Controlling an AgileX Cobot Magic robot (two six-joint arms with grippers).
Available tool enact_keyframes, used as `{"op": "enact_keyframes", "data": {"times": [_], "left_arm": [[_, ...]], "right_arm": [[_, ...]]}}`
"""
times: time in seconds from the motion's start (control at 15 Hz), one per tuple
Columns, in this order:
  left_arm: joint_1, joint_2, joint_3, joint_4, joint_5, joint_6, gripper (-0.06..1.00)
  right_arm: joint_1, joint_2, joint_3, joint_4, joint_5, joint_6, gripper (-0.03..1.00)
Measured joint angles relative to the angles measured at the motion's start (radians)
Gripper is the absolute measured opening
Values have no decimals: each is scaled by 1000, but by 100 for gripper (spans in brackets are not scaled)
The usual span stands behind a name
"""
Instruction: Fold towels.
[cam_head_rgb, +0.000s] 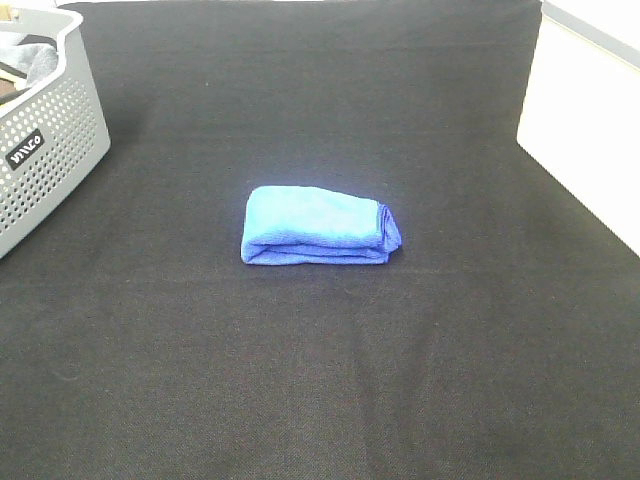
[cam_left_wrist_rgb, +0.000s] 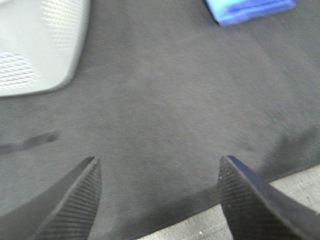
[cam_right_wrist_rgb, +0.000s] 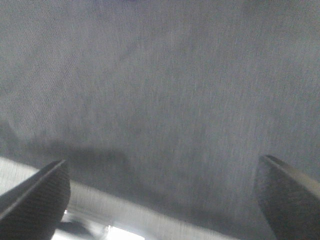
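A bright royal-blue microfiber towel (cam_head_rgb: 318, 226) lies near the middle of the table (cam_head_rgb: 330, 380), which is covered in a dark, finely woven cloth. The towel is already folded into a compact, thick bundle: several soft layers show stacked along its near long side, and a darker stitched hem curls round its right end. Its top face is fuzzy and slightly rumpled. In the left wrist view only one corner of it (cam_left_wrist_rgb: 250, 10) shows, well apart from the jaws.

Neither arm appears in the high view. The left gripper (cam_left_wrist_rgb: 159, 200) hovers over bare cloth near the table's edge with its jaws spread and nothing between them; its black ribbed fingers (cam_left_wrist_rgb: 75, 205) are wedge-shaped. The right gripper (cam_right_wrist_rgb: 162, 200) hangs over empty cloth too, jaws spread very wide, holding nothing.

A pale grey perforated plastic basket (cam_head_rgb: 50, 150) stands at the far left, with dull grey fabric just visible inside.

Judged from its look, the towel should be light, limp and grippy rather than slippery, with nothing fragile about it. It will sag and unfold if lifted by one layer, so a pinch across the whole stack at the closed, rounded left end seems the safest hold. The folding looks essentially complete.
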Motion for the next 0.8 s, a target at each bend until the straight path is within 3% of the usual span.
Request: {"op": "enact_keyframes", "data": {"times": [0.27,0.8], "left_arm": [[0,1,35,-78,-116,118,64],[0,1,46,-80,-137,130,64]], "right_arm": [[0,-99,4,0,-6,-44,94],[0,-99,4,0,-6,-44,94]]}}
